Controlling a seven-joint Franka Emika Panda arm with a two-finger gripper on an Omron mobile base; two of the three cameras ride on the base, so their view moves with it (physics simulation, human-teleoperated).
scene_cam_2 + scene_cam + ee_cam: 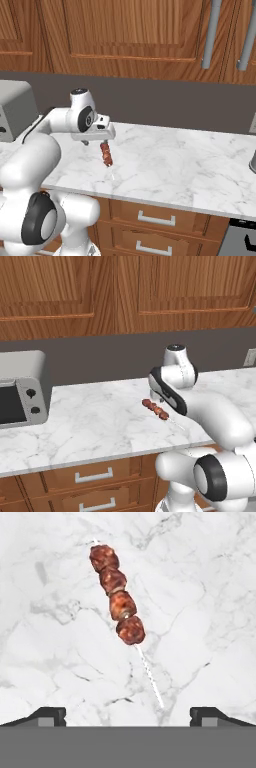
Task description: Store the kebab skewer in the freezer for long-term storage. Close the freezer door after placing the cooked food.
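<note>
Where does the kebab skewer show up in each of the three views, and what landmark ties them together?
Left base view: kebab skewer lies right of centre on the counter, beside the arm.
Right base view: kebab skewer left of centre, just below the gripper.
Hand view: kebab skewer upper centre, stick pointing down toward the open fingertips.
Shared landmark: the white marble counter under it.

Kebab skewer (106, 153): lying on the white marble counter (190, 160), around the middle of its depth. Gripper (96, 141): poised just above the skewer's far end, holding nothing. Wooden wall cabinets (130, 35) behind.

One kebab skewer (120, 597) with four meat chunks (131, 630), one toaster oven (21, 388), one marble counter (95, 426)
</note>
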